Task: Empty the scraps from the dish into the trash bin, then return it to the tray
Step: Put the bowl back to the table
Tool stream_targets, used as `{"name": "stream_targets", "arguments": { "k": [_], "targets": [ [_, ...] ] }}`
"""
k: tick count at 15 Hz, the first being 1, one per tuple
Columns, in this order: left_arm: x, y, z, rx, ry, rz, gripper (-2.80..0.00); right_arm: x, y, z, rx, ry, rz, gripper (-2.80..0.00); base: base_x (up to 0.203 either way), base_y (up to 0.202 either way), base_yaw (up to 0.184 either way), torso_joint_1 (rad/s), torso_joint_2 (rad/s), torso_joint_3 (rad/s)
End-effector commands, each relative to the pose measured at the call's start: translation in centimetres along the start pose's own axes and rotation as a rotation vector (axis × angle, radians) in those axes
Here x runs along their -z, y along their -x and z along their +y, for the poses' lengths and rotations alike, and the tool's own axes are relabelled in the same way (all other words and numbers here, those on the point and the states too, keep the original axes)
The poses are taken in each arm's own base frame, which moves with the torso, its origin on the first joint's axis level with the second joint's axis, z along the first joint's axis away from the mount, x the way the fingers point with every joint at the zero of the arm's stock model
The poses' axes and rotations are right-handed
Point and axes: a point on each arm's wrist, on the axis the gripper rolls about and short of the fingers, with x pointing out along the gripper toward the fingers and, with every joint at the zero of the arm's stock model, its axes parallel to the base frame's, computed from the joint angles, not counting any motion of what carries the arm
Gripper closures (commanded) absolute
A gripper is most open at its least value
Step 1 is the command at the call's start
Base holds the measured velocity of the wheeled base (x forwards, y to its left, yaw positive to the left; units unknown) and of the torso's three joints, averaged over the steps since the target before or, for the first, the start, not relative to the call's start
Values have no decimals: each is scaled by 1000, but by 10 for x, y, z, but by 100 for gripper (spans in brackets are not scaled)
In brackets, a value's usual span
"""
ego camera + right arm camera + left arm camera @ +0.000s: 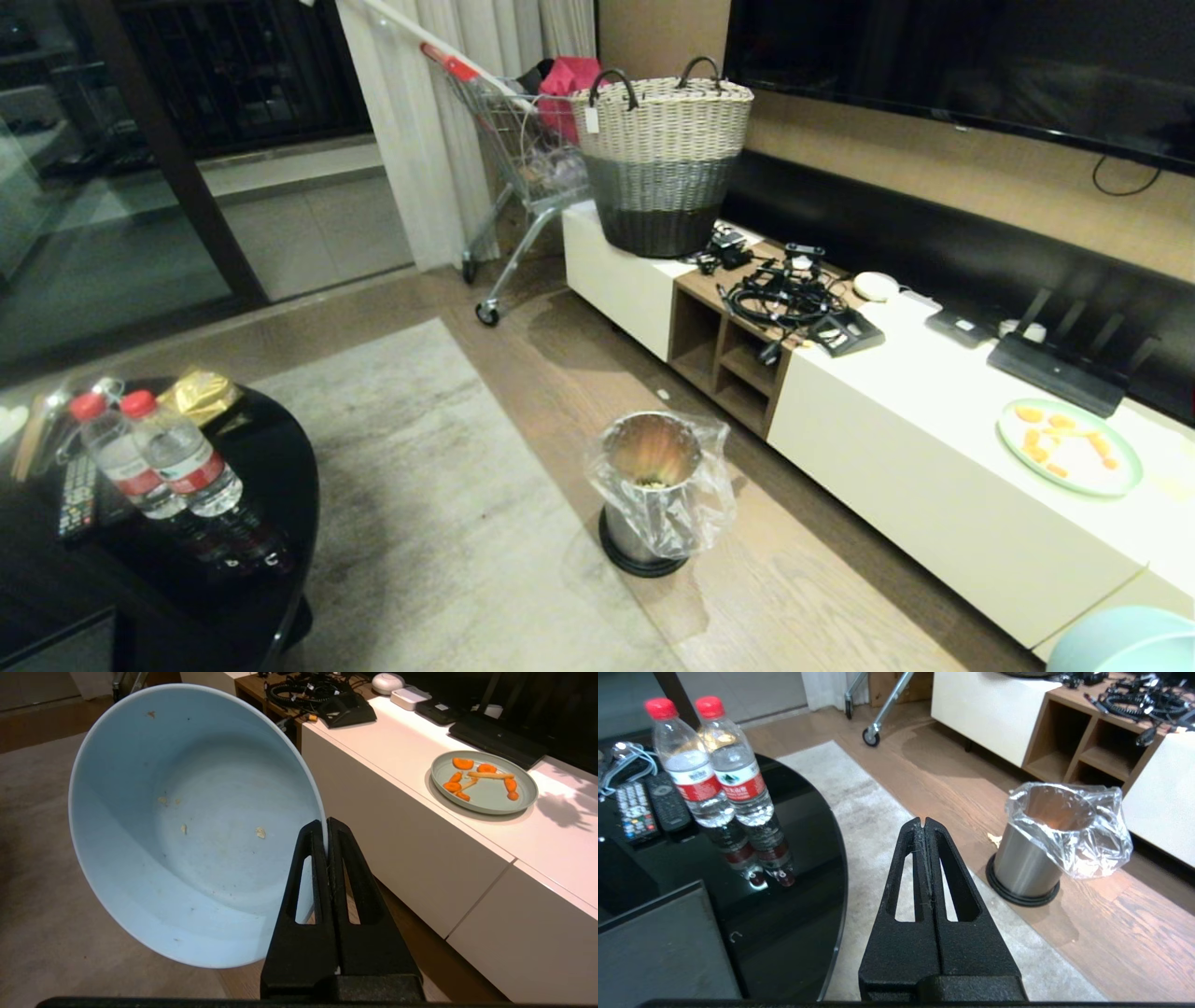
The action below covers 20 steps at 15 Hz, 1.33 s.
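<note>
The trash bin (653,495) stands alone on open floor (523,373), its mouth unobstructed. Two water bottles (712,760) crowd the black tabletop (798,826) edge; the white cabinet (934,467) flanks the far side, seemingly near.

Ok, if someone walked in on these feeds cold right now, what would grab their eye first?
Probably the pale-blue bowl, pinched by its rim in the right gripper and nearly empty, with only a few crumbs inside. Next, the shiny metal trash bin with its clear bag, standing on the wooden floor in front of the white cabinet. The left gripper is shut and empty, beside the black table.
</note>
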Motion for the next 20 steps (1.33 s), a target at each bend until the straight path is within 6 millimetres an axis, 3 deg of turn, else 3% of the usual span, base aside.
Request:
{"name": "stream_targets", "arguments": {
  "k": [1,20],
  "targets": [
    [0,0,0,0,1,-1,0,0,0,0,-1,1,2,0,0,0,0,0,0,0],
    [0,0,0,0,1,-1,0,0,0,0,0,1,1,0,0,-9,158,3,3,2]
  ]
}}
